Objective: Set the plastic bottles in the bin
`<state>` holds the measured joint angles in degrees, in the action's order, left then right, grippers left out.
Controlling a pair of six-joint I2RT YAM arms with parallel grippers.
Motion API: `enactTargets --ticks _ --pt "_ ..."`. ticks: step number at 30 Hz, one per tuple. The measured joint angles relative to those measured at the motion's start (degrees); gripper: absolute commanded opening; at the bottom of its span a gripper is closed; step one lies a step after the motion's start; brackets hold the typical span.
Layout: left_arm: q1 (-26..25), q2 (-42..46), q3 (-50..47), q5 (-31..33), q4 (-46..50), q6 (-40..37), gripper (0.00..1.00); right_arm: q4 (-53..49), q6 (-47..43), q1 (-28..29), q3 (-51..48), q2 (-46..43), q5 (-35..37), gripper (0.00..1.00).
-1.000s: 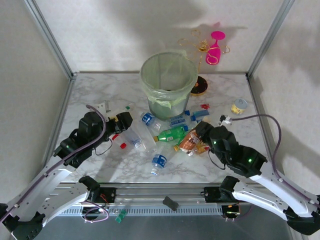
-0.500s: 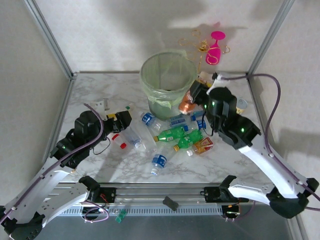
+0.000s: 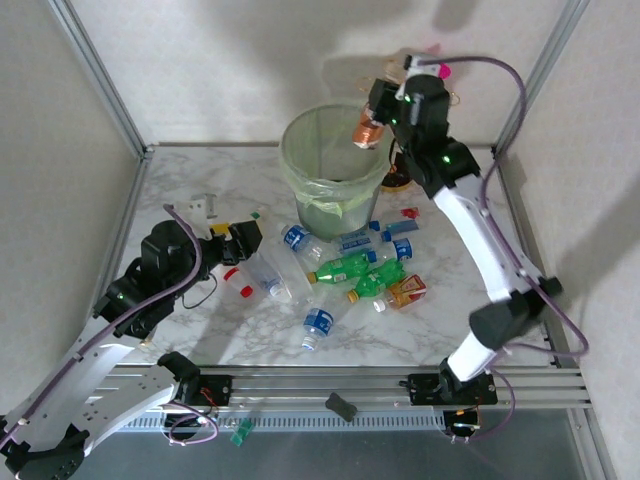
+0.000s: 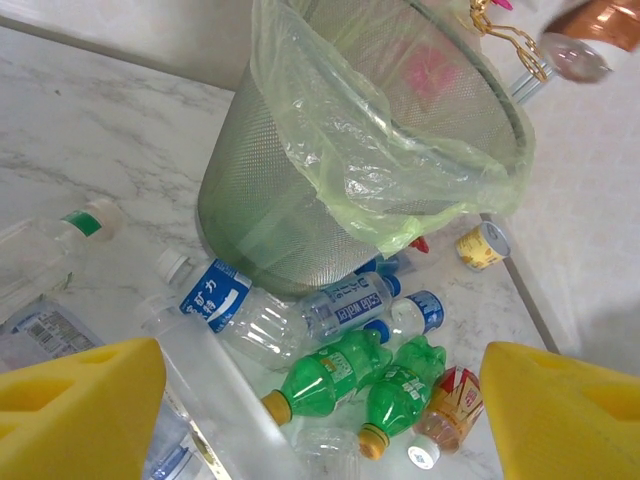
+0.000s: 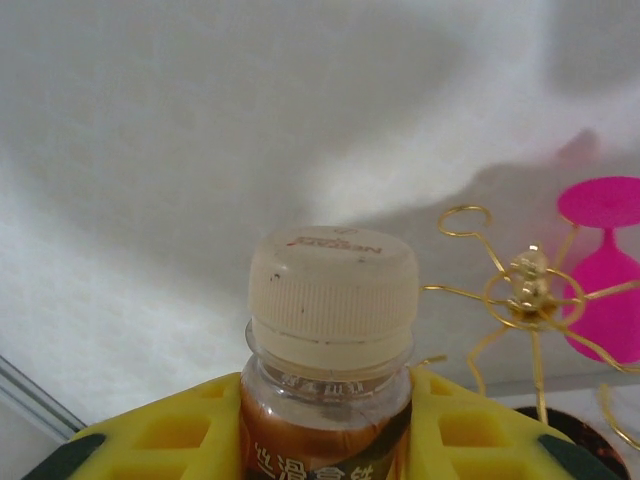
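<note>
The pale green bin (image 3: 322, 200) stands at the back middle of the table, and the left wrist view has its mesh wall (image 4: 250, 190) close up. My right gripper (image 3: 374, 122) is shut on a brown-orange labelled bottle (image 3: 366, 130), held above the bin's right rim. Yellow fingers (image 5: 170, 430) clamp that bottle below its cream cap (image 5: 332, 290). In front of the bin lie several plastic bottles: two green ones (image 3: 345, 267) (image 4: 325, 380), clear blue-labelled ones (image 3: 298, 240) (image 4: 350, 300) and another brown-orange one (image 3: 405, 291). My left gripper (image 3: 240, 240) hangs open left of the pile, nothing between its pads (image 4: 70, 400).
Behind the bin are a gold wire stand (image 5: 525, 285) and a pink wine glass (image 5: 605, 270). A short yellow-labelled can (image 4: 482, 245) sits right of the bin. A small clear bottle with a red cap lies on the marble. Metal frame posts and white walls close in the sides.
My right arm has lifted the brown-orange bottle out of the pile and carried it up and back to above the bin's rim. The left gripper has barely moved.
</note>
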<state>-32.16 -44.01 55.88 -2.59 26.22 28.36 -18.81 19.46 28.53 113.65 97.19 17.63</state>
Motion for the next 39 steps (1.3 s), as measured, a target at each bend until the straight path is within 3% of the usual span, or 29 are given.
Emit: enactTargets --ticks 6,28,30,36,39 --pt "0.0 0.11 0.2 0.0 0.72 -0.79 0.82 -9.33 -2.64 0.17 15.52 14.58 -3.87 0.06" --pt "0.0 0.35 -1.01 0.0 0.87 -1.25 0.85 -23.54 -11.65 6.29 17.7 29.4 0.31 0.04" --pt "0.0 0.37 -1.27 0.02 0.87 -1.25 0.86 -24.09 -11.87 6.27 17.7 29.79 0.5 0.07" --pt "0.0 0.37 -1.38 0.33 0.9 -1.25 0.87 -24.37 -12.04 6.23 17.49 30.34 0.57 0.36" --pt "0.0 0.37 -1.38 0.37 0.9 -1.25 0.87 -24.3 -12.22 6.23 17.49 30.34 0.57 0.43"
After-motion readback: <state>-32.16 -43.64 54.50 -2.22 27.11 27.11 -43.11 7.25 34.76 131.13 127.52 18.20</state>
